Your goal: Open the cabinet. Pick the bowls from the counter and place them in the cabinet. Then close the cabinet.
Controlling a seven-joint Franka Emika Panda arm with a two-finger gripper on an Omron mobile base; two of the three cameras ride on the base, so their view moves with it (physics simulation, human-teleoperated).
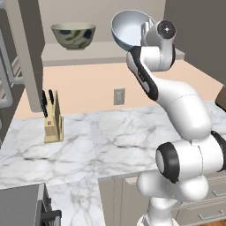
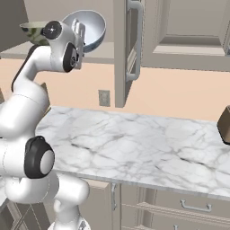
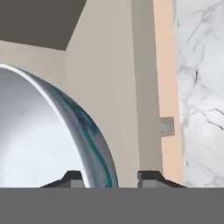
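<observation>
The cabinet (image 1: 102,52) stands open, its left door (image 1: 27,57) and right door (image 2: 128,49) swung out. On the left of its shelf sits the olive-beige bowl (image 1: 73,35) (image 2: 30,31), upright. The pale blue-white bowl (image 1: 128,28) (image 2: 91,26) (image 3: 39,140) is tipped on its side over the right part of the shelf. Whether it rests on the shelf I cannot tell. My gripper (image 1: 144,31) (image 2: 81,33) (image 3: 111,178) straddles this bowl's rim. It is open, with a gap between the outer fingertip (image 3: 151,177) and the bowl's wall. The counter (image 1: 110,137) (image 2: 134,143) lies below.
A knife block (image 1: 53,119) stands on the counter at the left, under the left door. A wall outlet (image 1: 119,96) (image 2: 104,97) is on the backsplash. A brown object (image 2: 224,123) sits at the counter's far right. A stove (image 1: 22,205) is at lower left, with drawers (image 2: 193,206) under the counter.
</observation>
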